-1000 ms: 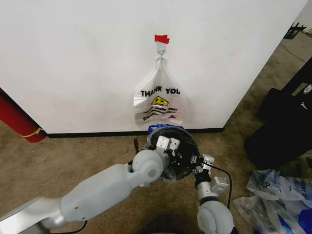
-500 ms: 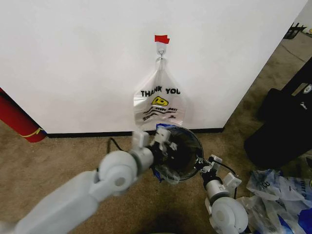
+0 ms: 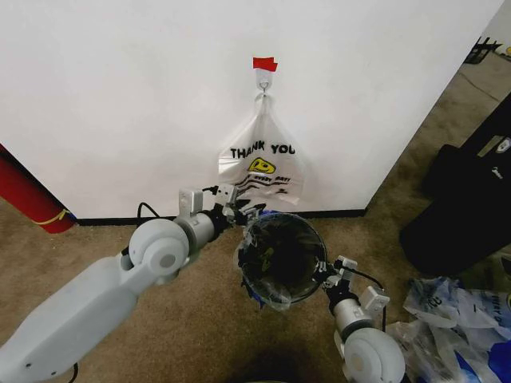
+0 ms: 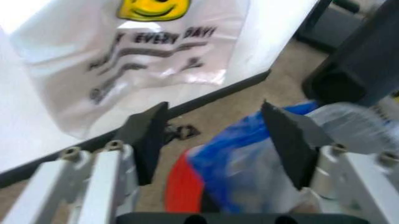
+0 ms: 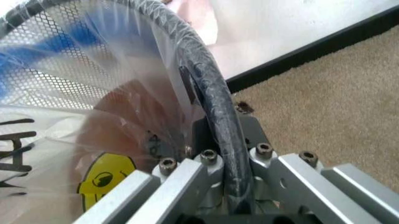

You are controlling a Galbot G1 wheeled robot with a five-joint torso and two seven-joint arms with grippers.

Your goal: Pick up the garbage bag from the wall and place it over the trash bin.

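The left gripper (image 3: 239, 212) is hovering with its jaws spread and nothing between them, just off the bin's (image 3: 307, 231) wall-side rim, apparently freed after draping. The bag (image 3: 254, 281) is lying over the bin, film wrapped down its left side, so the lining looks nearly complete. The right gripper (image 3: 329, 275) is clamping rim and film together, presumably steadying the bin near the wall (image 3: 120, 104).

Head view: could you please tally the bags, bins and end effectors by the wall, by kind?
Bags: 2, the smiley bag and the garbage bag
Bins: 1, the bin
End effectors: 2, left end effector and right end effector
Total: 5
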